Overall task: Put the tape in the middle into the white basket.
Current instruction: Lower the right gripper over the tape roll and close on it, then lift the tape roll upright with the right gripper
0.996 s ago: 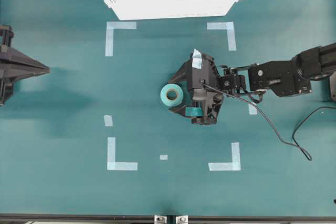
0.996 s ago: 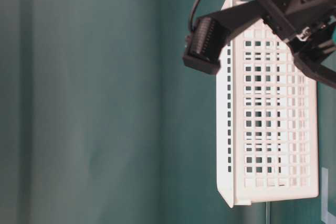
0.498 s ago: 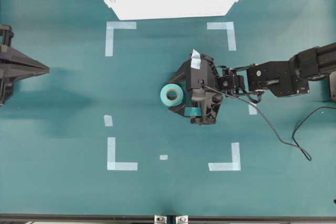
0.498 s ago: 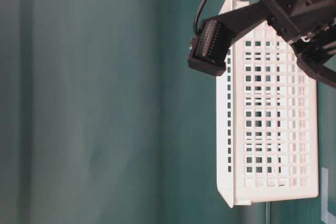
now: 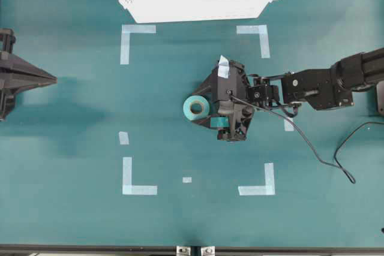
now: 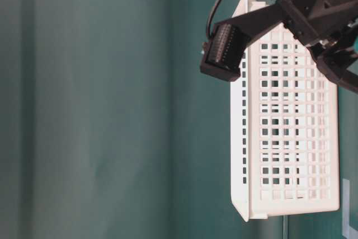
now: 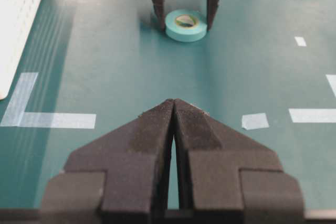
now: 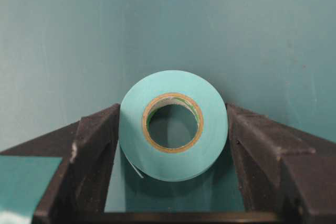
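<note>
The tape [image 5: 196, 108], a light teal roll with a tan core, lies flat on the green table inside the marked square. My right gripper [image 5: 201, 108] reaches in from the right and straddles it. In the right wrist view the tape [image 8: 173, 129] fills the gap, and both fingers [image 8: 97, 145] press against its sides. The white basket [image 5: 198, 10] stands at the far edge, well beyond the roll. My left gripper [image 5: 53, 78] rests at the table's left edge, shut, tips together [image 7: 174, 102]. From there the tape [image 7: 185, 23] shows between the right arm's fingers.
Pale tape strips mark the corners of a square [image 5: 137, 34] [image 5: 258, 35] [image 5: 138, 183] [image 5: 259, 185], with small scraps [image 5: 123, 138] [image 5: 187, 179] nearby. The right arm's cable [image 5: 324, 160] trails over the table at right. The basket's lattice wall [image 6: 291, 138] stands at the right of the table-level view.
The right gripper's fingers have narrowed from wide open until they touch the tape on both sides. The roll has not moved. The left arm is still.
</note>
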`<state>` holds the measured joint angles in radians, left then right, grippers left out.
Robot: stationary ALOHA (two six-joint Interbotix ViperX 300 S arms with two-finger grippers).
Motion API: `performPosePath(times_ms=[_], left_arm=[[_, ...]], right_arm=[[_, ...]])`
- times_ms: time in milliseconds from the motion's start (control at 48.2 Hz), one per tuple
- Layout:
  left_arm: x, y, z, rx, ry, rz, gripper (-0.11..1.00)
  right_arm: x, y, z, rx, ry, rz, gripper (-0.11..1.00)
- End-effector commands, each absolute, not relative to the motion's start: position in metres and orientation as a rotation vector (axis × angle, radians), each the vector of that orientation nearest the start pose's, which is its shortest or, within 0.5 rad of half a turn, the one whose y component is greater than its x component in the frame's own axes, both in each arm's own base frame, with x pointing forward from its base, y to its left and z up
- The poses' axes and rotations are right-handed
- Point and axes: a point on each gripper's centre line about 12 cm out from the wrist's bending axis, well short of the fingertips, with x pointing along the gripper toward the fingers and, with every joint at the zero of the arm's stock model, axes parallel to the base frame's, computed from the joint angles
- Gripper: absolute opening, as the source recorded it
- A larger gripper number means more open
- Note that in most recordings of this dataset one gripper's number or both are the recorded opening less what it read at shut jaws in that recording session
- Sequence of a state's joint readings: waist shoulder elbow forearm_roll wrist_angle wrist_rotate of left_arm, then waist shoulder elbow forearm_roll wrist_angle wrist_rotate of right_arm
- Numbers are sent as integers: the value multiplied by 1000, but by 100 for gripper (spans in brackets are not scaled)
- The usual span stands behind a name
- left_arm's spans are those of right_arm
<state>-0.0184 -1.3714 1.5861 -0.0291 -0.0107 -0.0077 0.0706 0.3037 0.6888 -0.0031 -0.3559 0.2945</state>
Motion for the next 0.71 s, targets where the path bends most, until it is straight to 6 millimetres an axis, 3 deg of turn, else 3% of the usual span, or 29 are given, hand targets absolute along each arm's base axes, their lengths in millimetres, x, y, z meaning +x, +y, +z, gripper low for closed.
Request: performPosePath(times_ms=[0,685], left_arm=[[128,-2,163,-36,189,-16,-11],[128,-2,163,-36,189,-16,-11]], right_arm=[[409,30,89,262,605,-16,68],[398,32,181,252,488,14,68]])
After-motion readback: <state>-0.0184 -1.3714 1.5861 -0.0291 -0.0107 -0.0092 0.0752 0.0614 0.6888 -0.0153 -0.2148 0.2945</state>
